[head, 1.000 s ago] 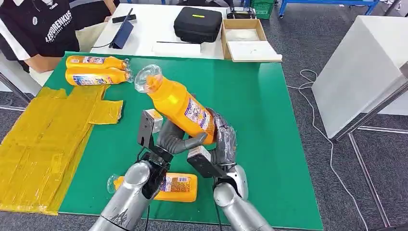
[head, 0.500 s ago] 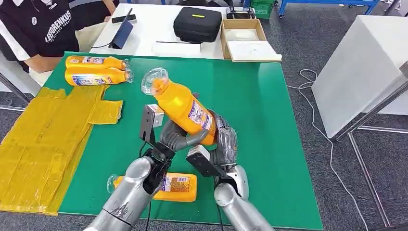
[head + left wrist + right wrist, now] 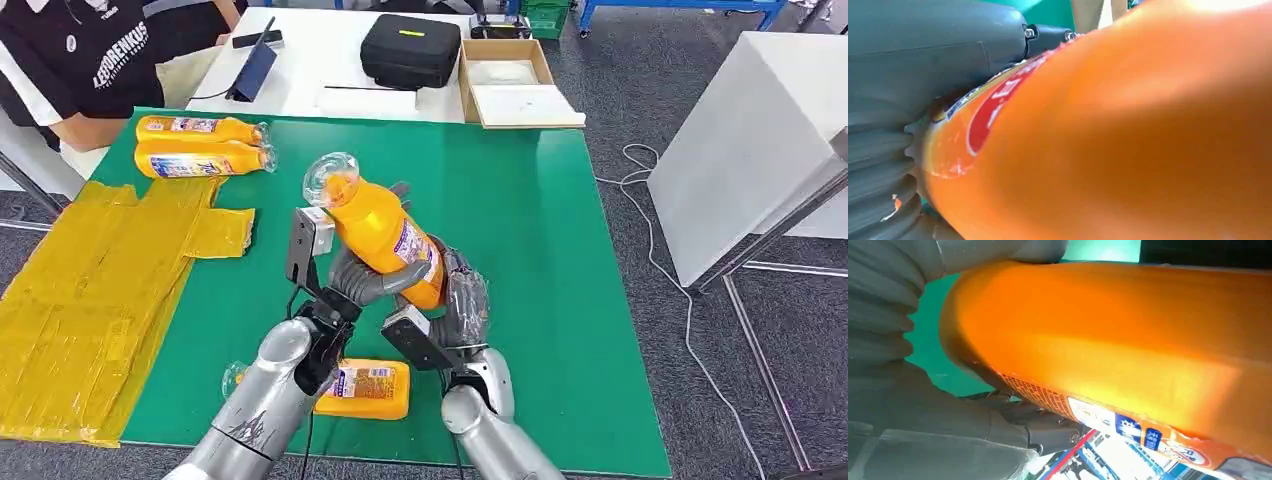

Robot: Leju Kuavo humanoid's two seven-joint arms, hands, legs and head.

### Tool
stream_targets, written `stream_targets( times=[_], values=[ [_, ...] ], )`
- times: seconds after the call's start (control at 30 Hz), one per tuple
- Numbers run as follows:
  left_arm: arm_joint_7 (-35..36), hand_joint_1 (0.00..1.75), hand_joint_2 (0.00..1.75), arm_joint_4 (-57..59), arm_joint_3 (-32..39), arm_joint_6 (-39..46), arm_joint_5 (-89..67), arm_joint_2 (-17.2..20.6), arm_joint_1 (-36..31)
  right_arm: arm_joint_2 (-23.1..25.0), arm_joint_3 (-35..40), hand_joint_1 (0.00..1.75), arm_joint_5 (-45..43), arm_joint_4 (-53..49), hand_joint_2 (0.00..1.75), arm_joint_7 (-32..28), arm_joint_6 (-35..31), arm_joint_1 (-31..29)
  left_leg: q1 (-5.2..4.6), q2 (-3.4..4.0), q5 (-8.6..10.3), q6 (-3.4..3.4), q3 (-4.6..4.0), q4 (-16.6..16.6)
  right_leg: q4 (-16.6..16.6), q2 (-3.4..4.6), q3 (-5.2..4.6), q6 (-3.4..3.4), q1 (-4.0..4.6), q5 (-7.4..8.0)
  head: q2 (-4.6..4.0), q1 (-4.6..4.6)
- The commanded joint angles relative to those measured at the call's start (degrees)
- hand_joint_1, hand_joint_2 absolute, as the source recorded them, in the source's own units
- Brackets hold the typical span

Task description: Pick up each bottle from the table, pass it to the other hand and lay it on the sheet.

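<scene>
L hand (image 3: 365, 283) & R hand (image 3: 462, 300) both clasped, raised mid-front.

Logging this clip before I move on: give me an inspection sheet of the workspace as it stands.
Surface: green table.
Job's things: raised bottle held between both hands; two bottles at the far left corner; one bottle by the near edge; yellow sheet over the left edge.
Clutter: nothing seen.
Hands: left hand and right hand both grip the raised bottle.
Cables: white cable on the floor.
Surroundings: white table with black case, cardboard box; person.
</scene>
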Motion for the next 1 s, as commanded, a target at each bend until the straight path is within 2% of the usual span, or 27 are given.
stream_targets(
  times=[0.03,0.47,0.5,0.53,0.57,0.67,0.73,0.97,1.0],
  values=[
    [0.4,0.00,1.75,4.1,-1.6,-0.6,0.4,-2.0,-5.0,-0.1,2.5,1.73,2.4,4.0,1.75,1.0,0.1,0.7,0.06,-0.21,-0.02,-0.12,0.05,0.0,0.0,-0.22,0.14,-0.03,0.05,-0.07,0.00,0.00],
    [0.1,0.00,1.75,4.7,-2.1,-1.4,1.0,-2.4,-5.4,-0.6,1.3,1.71,4.4,0.7,1.75,2.3,1.6,2.1,0.05,-0.23,-0.03,-0.14,0.05,0.0,0.0,-0.26,0.13,-0.03,0.04,-0.09,0.00,-0.02],
    [0.0,0.05,1.75,4.9,-2.2,-1.7,1.1,-2.4,-5.4,-0.5,1.1,1.71,4.4,0.7,1.75,2.4,1.6,2.2,0.06,-0.16,0.00,-0.10,0.01,0.0,0.0,-0.20,0.07,-0.02,0.05,-0.05,0.00,0.02],
    [-0.2,1.54,1.75,5.1,-2.3,-2.1,1.3,-2.4,-5.4,-0.3,0.9,1.73,4.8,0.5,1.75,2.4,1.7,2.4,0.06,-0.24,-0.03,-0.15,0.08,0.0,0.0,-0.28,0.16,-0.03,0.05,-0.10,0.00,0.00],
    [-0.5,1.75,1.75,5.4,-2.5,-2.6,1.6,-2.5,-5.5,-0.2,0.4,1.73,5.3,0.2,1.75,2.4,2.0,2.6,0.06,-0.20,-0.02,-0.12,0.04,0.0,0.0,-0.25,0.11,-0.03,0.05,-0.08,0.00,0.02],
    [-1.0,1.75,1.75,5.7,-2.7,-2.8,1.9,-2.7,-5.6,-0.1,-0.3,1.75,5.8,0.0,1.75,2.4,2.1,2.8,0.05,-0.21,-0.01,-0.12,0.03,0.0,0.0,-0.25,0.10,-0.02,0.04,-0.08,0.00,0.02],
    [-1.1,1.75,1.75,5.8,-2.7,-3.0,2.1,-2.9,-5.7,-0.1,-0.7,1.69,5.9,0.3,1.75,2.3,2.0,2.7,0.05,-0.25,-0.04,-0.15,0.07,0.1,0.0,-0.29,0.16,-0.03,0.04,-0.12,0.00,0.02],
    [-1.3,1.75,1.75,5.8,-2.4,-3.2,2.5,-3.3,-6.2,-0.5,-1.3,1.75,5.7,0.9,1.75,1.7,2.1,2.1,0.05,-0.16,-0.01,-0.10,0.01,0.0,0.0,-0.20,0.08,-0.02,0.04,-0.05,0.00,0.00],
    [-1.3,1.75,1.75,5.9,-2.2,-3.2,2.6,-3.4,-6.3,-0.4,-1.4,1.69,5.3,1.3,1.75,1.4,2.0,2.0,0.06,-0.24,-0.04,-0.16,0.08,0.1,0.0,-0.29,0.17,-0.03,0.05,-0.11,0.00,0.02]
  ],
)
